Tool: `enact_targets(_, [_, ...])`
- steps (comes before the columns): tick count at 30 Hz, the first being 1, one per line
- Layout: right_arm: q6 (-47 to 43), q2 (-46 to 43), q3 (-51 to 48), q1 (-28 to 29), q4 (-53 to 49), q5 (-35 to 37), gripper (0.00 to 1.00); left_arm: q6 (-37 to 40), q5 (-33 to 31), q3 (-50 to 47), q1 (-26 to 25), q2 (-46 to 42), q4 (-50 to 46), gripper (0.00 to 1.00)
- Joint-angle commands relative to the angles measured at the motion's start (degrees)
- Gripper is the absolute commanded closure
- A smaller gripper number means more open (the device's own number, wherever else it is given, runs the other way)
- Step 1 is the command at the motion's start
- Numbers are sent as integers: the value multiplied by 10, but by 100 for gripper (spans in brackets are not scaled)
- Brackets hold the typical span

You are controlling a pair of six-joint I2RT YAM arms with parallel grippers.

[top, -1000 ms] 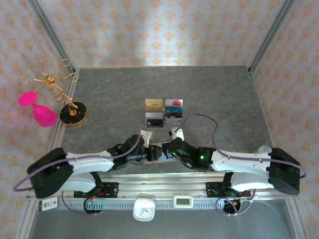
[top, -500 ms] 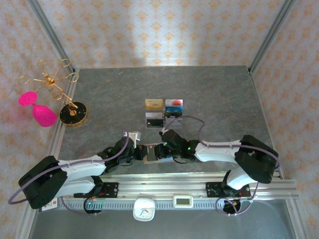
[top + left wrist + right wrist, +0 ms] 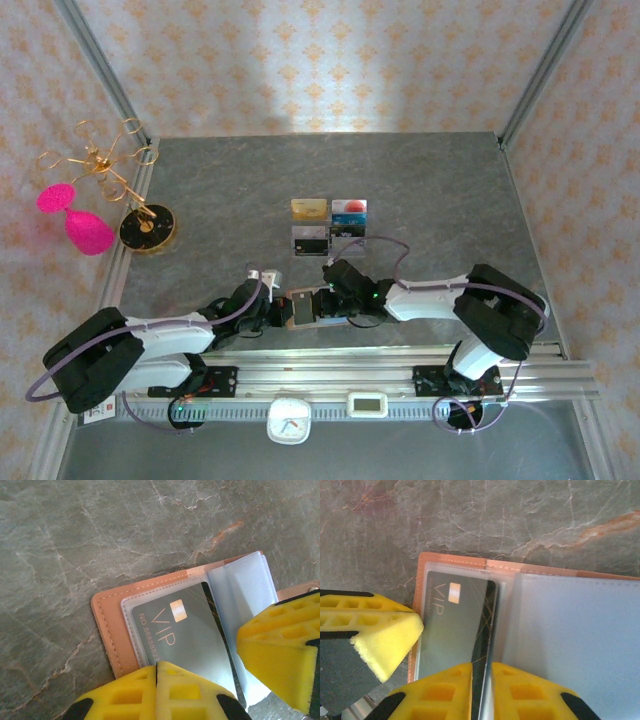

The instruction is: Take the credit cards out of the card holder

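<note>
The card holder lies open near the table's front edge, tan leather with clear sleeves. A grey VIP credit card sits in its left sleeve, its dark right edge sticking out. My left gripper is shut, fingertips together on the holder's near edge. My right gripper is closed to a narrow slit round that dark card edge. In the top view the left gripper and right gripper are apart, the grey card showing between them. Several more credit cards lie in a block mid-table.
A gold wire stand on a black round base with pink pieces sits at the table's left edge. The metal rail with a white timer runs along the front. Bare stone-pattern table lies behind and to the right.
My left gripper's jaws have closed from a small gap. Both arms have folded in and come lower onto the holder. The right arm's elbow has swung inward.
</note>
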Motion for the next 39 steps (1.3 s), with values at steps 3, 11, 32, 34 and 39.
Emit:
enact_targets(3, [8,18,12,-6,1,3,82,17,-4,-6,4,21,-4,100])
enact_targets(11, [3,34,20,-6,25,-25,87,18,18,-7,4,60,25,100])
enact_targets(32, [18,-16,-34,-10,9,19,100,34,14,25,9,-22,-20,100])
enact_targets(34, [17,-14,-35,-10,12,18,100,34,8,37,-2,-35,-22,100])
enact_targets(39, [14,-16,-35,-10,14,17,100,39,3,59,-24,12,-11,100])
